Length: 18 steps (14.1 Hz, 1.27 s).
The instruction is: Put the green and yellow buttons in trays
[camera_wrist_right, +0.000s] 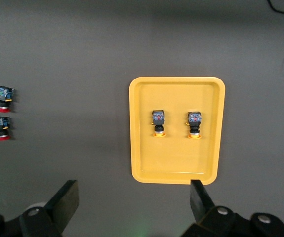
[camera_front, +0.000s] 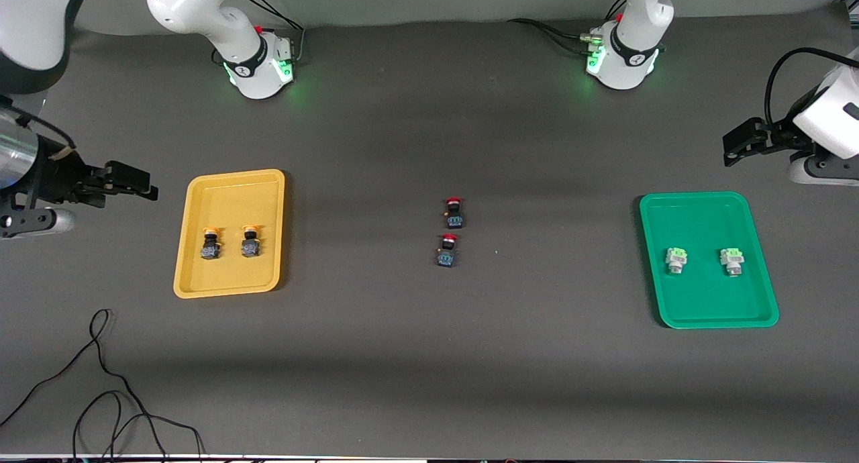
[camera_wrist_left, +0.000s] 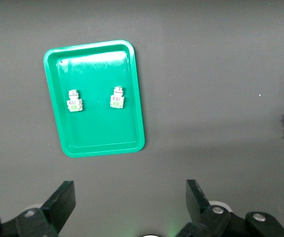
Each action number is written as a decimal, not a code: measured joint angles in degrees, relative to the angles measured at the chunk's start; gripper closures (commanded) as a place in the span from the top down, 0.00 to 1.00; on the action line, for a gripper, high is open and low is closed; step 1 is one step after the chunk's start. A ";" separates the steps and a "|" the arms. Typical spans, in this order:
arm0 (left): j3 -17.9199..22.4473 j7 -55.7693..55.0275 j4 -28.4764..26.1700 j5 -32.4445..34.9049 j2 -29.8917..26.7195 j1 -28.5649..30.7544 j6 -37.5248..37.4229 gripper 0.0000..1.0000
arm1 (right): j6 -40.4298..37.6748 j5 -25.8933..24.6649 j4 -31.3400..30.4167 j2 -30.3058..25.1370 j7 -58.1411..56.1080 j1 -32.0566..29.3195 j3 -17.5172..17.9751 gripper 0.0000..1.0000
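Checking the mustard-yellow plastic tray (camera_front: 194, 201), I found both orange-yellow-capped buttons (camera_front: 230, 243) inside it, the light-green-capped pair (camera_front: 704, 260) in the bright green tray (camera_front: 654, 215). Right gripper (camera_front: 137, 184) hung wide open and empty beside the yellow tray toward the right arm's end; left gripper (camera_front: 735, 147), equally open and empty, waited well apart from it, so I judged nothing remained to reach for.

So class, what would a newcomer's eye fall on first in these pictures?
Two bright trays: the yellow tray toward the right arm's end holds two yellow buttons, and the green tray toward the left arm's end holds two green buttons. Between them, two red buttons sit on the bare table. Both end effectors, left and right, wait open at the table's ends.

The high front camera faces both arms; each of the 2 wrist cameras looks straight down, sharing the red-capped buttons (camera_front: 451, 229).
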 measured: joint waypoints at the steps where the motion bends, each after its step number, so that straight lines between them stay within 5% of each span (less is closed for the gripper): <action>1: 0.00 0.00 -0.04 0.00 0.00 0.00 0.00 1.00 | 0.00 -0.39 0.04 0.27 0.45 0.63 0.03 1.00; 8: -0.04 0.01 -0.08 -0.70 0.01 -0.03 0.00 1.00 | 0.00 -0.69 -0.02 0.96 1.02 0.74 0.19 1.00; 10: -0.03 0.00 -0.07 -1.53 -0.01 -0.03 0.00 1.00 | 0.00 -0.96 0.28 0.70 3.84 -1.80 3.81 1.00; 12: 0.00 -0.01 -0.05 -2.11 -0.03 -0.03 -0.02 1.00 | 0.02 -4.76 1.88 -0.35 8.46 -9.31 14.62 1.00; 15: 0.02 -0.02 -0.03 -2.26 -0.05 -0.03 -0.02 1.00 | -0.05 -15.48 3.48 -4.21 13.25 -23.84 36.37 1.00; 18: 0.04 -0.02 -0.01 -2.26 -0.06 -0.03 -0.02 1.00 | -0.20 -20.35 3.43 -8.08 14.53 -40.74 56.88 0.99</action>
